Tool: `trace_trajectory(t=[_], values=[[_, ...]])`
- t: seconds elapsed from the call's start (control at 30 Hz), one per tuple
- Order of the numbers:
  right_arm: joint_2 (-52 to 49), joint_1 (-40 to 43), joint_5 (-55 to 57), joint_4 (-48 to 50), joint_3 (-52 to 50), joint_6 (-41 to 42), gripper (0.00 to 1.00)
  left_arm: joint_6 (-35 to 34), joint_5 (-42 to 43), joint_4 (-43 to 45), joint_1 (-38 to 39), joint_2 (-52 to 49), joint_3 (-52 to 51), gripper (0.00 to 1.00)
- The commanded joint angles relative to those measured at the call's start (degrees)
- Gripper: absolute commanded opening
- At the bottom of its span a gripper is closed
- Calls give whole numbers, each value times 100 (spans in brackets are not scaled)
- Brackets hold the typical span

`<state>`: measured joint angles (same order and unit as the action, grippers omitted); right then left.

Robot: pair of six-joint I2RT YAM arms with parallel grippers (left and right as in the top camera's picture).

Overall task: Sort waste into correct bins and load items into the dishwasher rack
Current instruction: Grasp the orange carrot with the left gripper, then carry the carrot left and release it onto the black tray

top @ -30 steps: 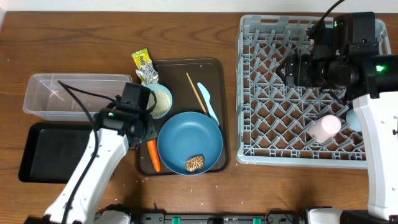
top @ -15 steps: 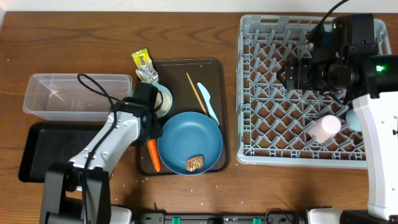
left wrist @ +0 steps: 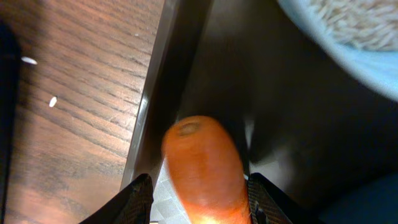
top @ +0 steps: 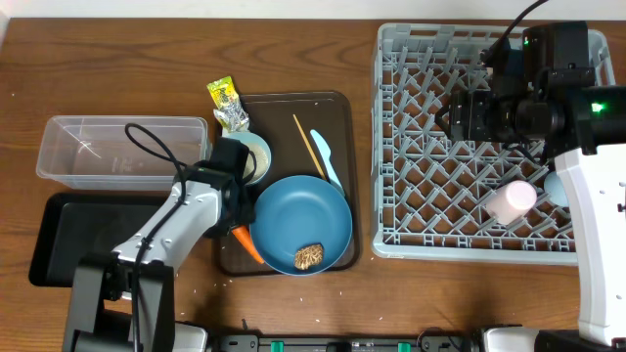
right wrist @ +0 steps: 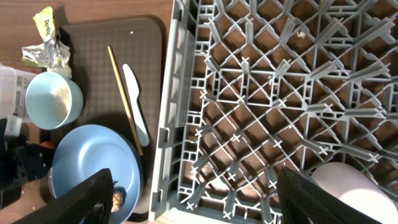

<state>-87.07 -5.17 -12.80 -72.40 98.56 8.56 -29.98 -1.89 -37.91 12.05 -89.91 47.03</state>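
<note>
The orange carrot (top: pixel 246 244) (left wrist: pixel 205 168) lies at the left edge of the brown tray, beside the blue plate (top: pixel 301 220). My left gripper (top: pixel 233 200) (left wrist: pixel 199 202) is open and low over it, one finger on each side. The right finger touches the carrot and a gap shows on the left. The brown food piece (top: pixel 309 256) sits on the plate. The bowl with rice (top: pixel 256 152) (left wrist: pixel 348 37), the wrapper (top: pixel 227 105) and the pale-blue knife (top: pixel 328 161) lie behind it. My right gripper (right wrist: pixel 205 205) is open and empty above the grey rack (top: pixel 440 59), which holds the pink cup (top: pixel 514 200).
The clear tub (top: pixel 122 147) and the black tray (top: pixel 78 240) stand left of my left arm. The dark brown serving tray (top: pixel 293 103) also holds a thin wooden stick (top: pixel 309 147). A light-blue cup (top: pixel 555 188) is partly hidden by my right arm in the rack.
My left gripper moved down onto the carrot. The carrot has turned, its tip now nearer the plate, and the plate shifted slightly. The right arm has hardly moved.
</note>
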Motion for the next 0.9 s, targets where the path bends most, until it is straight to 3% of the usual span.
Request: trace_trajectory(t=[0.0,0.2,0.4,0.53,0.6,0.87], values=[[-24,-55,35,7,-13,-50,77,26,-7,118,-15,-42,-72,50],[-24,-55,35,0,-13,-50,77,4,-4,61,-15,-4,-66,19],[-22,-55,35,11,-13,-50,77,-39,-28,-267,-17,472,92,11],[-22,-55,35,11,-13,-50,77,-111,-125,-651,-103,1224,297,11],[-22,-55,35,9,-13,-50,77,-245,-199,-844,-229,1598,330,6],[-22,-55,35,0,-13,-50,77,-739,-964,-1606,-1694,2889,330,6]])
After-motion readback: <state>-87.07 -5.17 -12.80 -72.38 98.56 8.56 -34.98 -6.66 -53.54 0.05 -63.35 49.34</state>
